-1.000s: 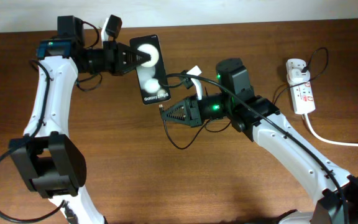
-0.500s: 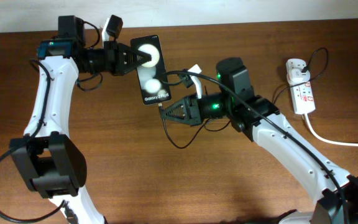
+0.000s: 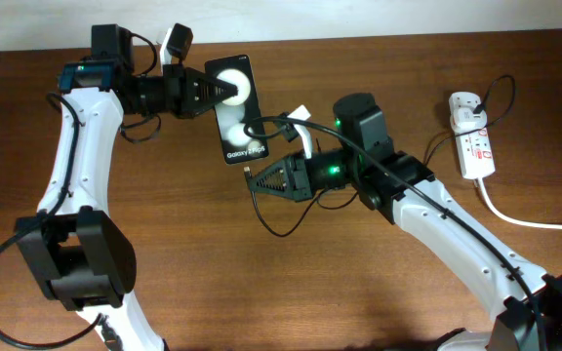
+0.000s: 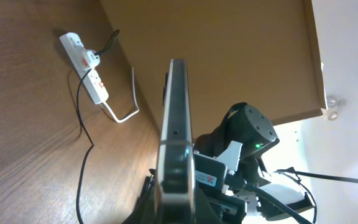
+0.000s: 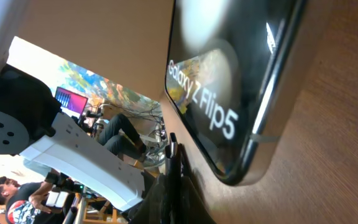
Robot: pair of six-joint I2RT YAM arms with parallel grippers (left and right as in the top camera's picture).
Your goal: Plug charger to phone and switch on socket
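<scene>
The brown table (image 3: 164,292) carries the white power strip (image 3: 476,146) far right. Left jaws clamp the Galaxy Z Flip5 phone (image 3: 237,107) up-centre; right jaws pinch the charger (image 3: 264,222) plug just beside its lower end.

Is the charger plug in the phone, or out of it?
Out. The plug tip, held in the right fingers, sits just below the phone's bottom edge, not inserted.

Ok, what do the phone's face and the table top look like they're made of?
Phone: glossy black glass or hard plastic, judging by the sharp room reflections; its edge band looks like smooth metal, though uncertain. Table: brown wood or wood-look laminate, low sheen, with fine straight grain lines.
</scene>
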